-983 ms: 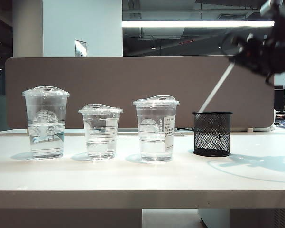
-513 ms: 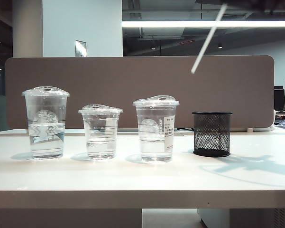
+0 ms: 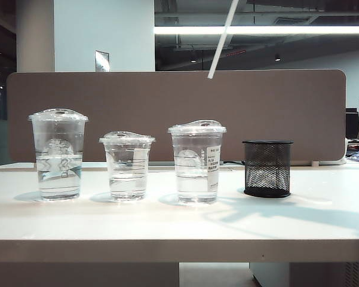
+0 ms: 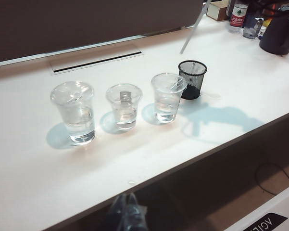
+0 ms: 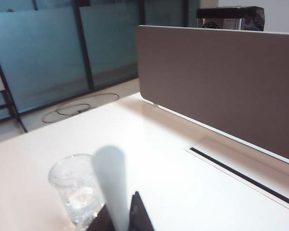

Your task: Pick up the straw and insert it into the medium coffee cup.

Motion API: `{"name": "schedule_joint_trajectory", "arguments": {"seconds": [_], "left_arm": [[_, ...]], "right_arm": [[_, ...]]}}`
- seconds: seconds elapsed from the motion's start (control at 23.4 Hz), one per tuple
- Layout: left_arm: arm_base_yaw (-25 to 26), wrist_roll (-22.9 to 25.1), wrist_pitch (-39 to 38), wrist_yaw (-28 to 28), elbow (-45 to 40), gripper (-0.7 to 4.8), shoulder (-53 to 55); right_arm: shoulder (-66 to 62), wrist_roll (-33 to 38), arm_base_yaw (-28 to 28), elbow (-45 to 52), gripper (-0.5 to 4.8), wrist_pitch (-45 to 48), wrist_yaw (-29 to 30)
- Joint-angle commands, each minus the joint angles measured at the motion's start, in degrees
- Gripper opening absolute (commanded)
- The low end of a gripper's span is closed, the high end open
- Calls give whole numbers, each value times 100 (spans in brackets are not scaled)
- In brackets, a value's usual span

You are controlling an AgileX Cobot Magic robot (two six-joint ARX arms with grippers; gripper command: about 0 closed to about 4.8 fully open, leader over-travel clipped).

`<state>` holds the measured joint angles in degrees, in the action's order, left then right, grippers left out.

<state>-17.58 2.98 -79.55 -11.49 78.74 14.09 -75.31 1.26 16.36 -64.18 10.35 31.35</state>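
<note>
The white straw (image 3: pixel 221 39) hangs slanted high in the air, its lower tip above and slightly right of the medium coffee cup (image 3: pixel 197 161), a clear lidded cup with a white sticker. My right gripper (image 5: pixel 120 199) is shut on the straw (image 5: pixel 111 185); it is above the top of the exterior view. In the left wrist view the straw (image 4: pixel 192 32) slants above the mesh holder. My left gripper (image 4: pixel 127 214) sits out past the table's front edge, its fingers together and nothing in them.
The tallest clear cup (image 3: pixel 58 152) and the shortest (image 3: pixel 126 164) stand left of the medium cup. A black mesh holder (image 3: pixel 267 168) stands to its right. A brown divider panel (image 3: pixel 167 113) runs behind. Bottles and a dark jug (image 4: pixel 279 33) sit at the table's far end.
The straw has come up out of the mesh holder and moved left, to above the medium cup. The right arm has risen out of the exterior view.
</note>
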Motion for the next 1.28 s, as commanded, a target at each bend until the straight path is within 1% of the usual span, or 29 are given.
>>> {"name": "schedule_joint_trajectory", "arguments": {"seconds": [0.04,0.26,0.43,1.28], "left_arm": [[7,2,55,-35,11,-4,11],[-4,2,52,22,11,-4,9],[2,2,52,-33,11,-4,9],[2,2,52,-11,11,-4,9]], "right_arm": [[-83,-385,247,-24,45,-203,-323],[-334,-481,407,-24,45,-479,-334],[-398,-647,404,-24,45,-603,-341],[-581,-647,404,-22,45,-881,-337]]}}
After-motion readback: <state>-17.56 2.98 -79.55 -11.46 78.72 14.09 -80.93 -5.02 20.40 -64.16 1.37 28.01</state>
